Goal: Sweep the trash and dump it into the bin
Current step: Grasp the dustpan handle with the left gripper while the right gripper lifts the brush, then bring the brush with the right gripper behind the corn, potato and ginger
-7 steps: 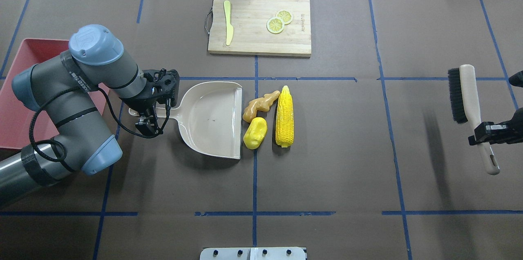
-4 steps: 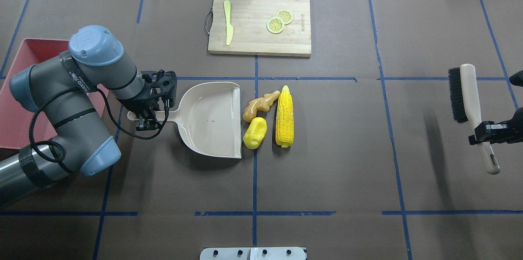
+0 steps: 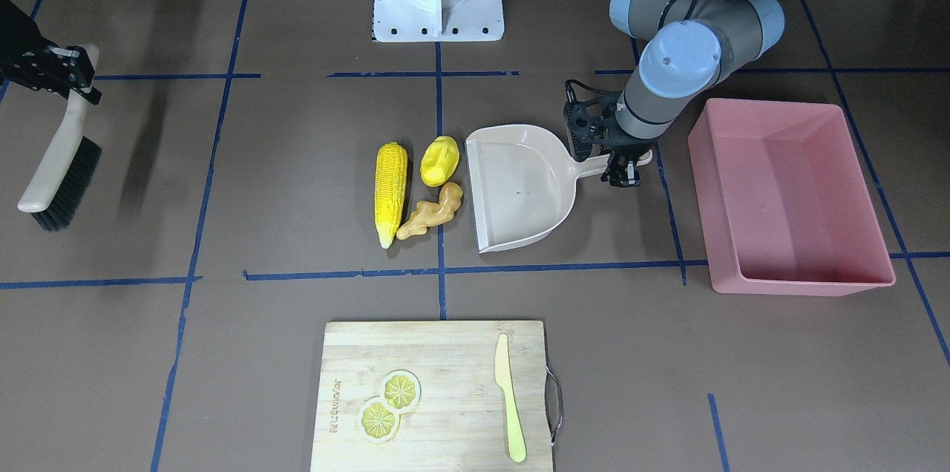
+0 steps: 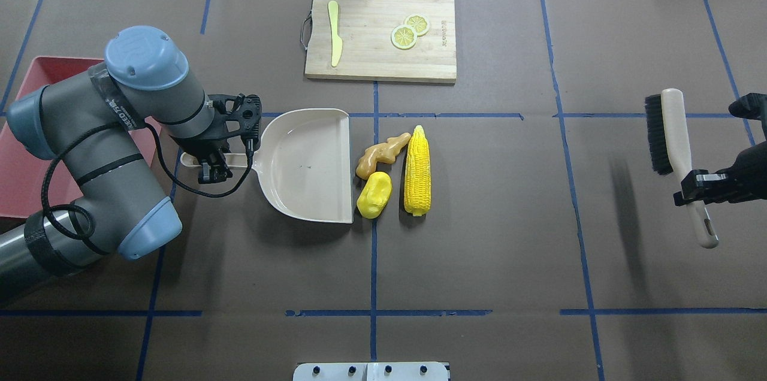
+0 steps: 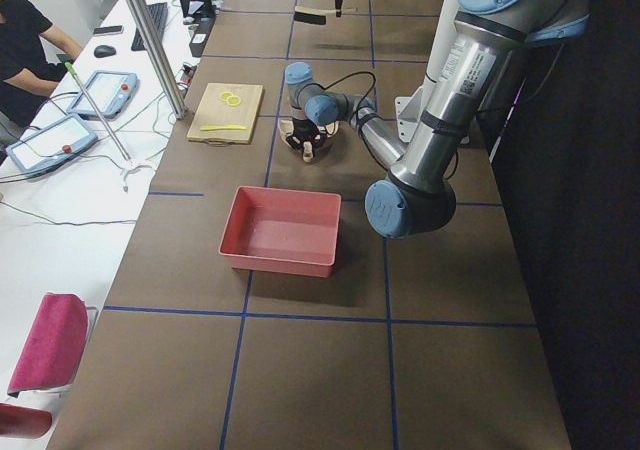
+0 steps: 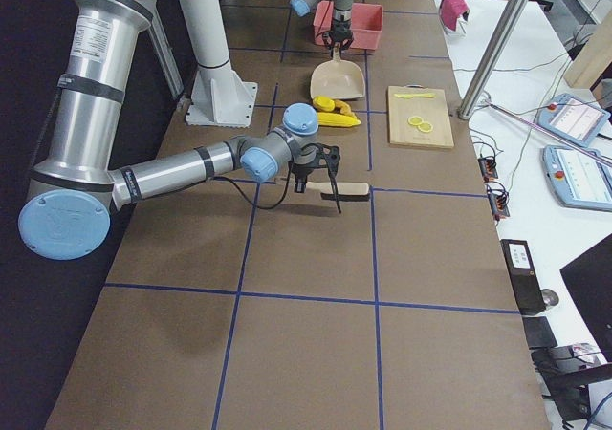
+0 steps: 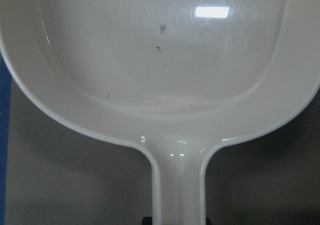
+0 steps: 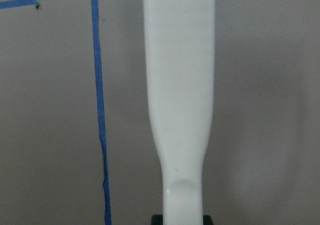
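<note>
Quick status on the sweep job: basically nothing is swept yet, I'm just set up. My left gripper [image 4: 213, 160] is clamped on the handle of the beige dustpan [image 4: 311, 165], left of centre in the overhead view. The pan sits low with its open straight edge facing right, toward the trash.

My right gripper [image 4: 695, 186] is closed around the handle of the hand brush [image 4: 674, 129], way over at the right edge of that frame. The brush hangs above the table with its bristles pointing left, well apart from the pile.

The trash is all on the brown table cover, dead centre. The corn cob [image 4: 417, 170] lies lengthwise. The ginger root [image 4: 380, 156] and the yellow lump [image 4: 374, 195] sit between the cob and the pan's lip, just beside that lip. I can't tell if they touch it. None of the three is in the pan.

The pink bin [image 3: 787, 190] is on the right side of the front-facing view, just past the dustpan handle, and none of the trash is in it.

By my reckoning what's left is pretty much everything. I bring the brush across, push all three into the pan, lift it and tip it into the bin.
</note>
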Controlling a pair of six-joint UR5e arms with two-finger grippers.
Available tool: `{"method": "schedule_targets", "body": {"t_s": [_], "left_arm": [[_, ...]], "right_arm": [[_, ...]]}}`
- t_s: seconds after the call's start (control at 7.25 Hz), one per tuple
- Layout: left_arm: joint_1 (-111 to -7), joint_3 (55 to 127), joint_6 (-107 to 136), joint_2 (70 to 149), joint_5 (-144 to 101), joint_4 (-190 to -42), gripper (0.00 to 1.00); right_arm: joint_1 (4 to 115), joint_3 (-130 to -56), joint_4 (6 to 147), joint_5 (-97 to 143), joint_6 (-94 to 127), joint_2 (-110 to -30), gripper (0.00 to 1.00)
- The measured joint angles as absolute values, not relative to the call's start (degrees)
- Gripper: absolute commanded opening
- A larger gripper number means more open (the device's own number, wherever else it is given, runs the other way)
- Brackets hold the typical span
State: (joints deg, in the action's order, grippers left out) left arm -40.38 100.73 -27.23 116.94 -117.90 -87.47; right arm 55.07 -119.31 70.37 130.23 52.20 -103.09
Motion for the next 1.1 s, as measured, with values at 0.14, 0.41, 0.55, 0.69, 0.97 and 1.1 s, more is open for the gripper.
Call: {"method": "schedule_targets", "body": {"t_s": [0.14, 0.41, 0.55, 0.69, 0.97, 1.1], "left_arm": [[-40.3, 101.0, -27.8, 118.1, -116.5, -84.7, 0.00], [-40.0, 101.1, -29.0, 120.3, -114.4, -78.7, 0.00], [-39.3, 100.9, -29.2, 120.7, -113.5, -77.4, 0.00], [-38.1, 100.5, -29.2, 120.8, -113.0, -76.7, 0.00], [-37.0, 100.1, -29.3, 121.0, -112.8, -76.3, 0.00], [-36.8, 100.0, -29.3, 121.0, -112.8, -76.3, 0.00]], "right_arm": [[54.5, -119.6, 72.1, 130.1, 52.2, -101.9, 0.00], [52.5, -119.8, 77.8, 129.7, 52.5, -96.6, 0.00], [51.4, -119.8, 81.2, 129.5, 52.8, -93.3, 0.00], [50.6, -119.8, 84.1, 129.2, 53.4, -90.2, 0.00], [47.2, -119.7, 87.6, 128.6, 56.4, -85.4, 0.00], [44.8, -119.7, 89.8, 127.5, 58.3, -82.7, 0.00]]}}
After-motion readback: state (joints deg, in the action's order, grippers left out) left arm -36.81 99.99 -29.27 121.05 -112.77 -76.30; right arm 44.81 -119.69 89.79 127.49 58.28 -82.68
